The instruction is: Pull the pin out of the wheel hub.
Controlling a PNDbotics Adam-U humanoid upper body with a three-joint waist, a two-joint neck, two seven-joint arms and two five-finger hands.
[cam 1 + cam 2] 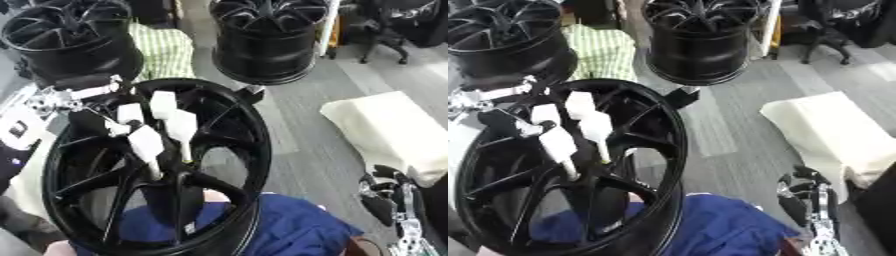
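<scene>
Left hand [144,125] reaches from upper left into the black wheel hub [236,135], white-tipped fingers [182,124] extended down toward its centre, nothing visibly pinched; pin not distinguishable. Hub stands tilted over blue cloth [297,227]. Right hand [389,200] idle at lower right, fingers relaxed. Two more wheels [262,40] behind on the floor

Left hand [131,125] black with white-shelled fingers [182,125], right hand [392,200] black and silver
</scene>
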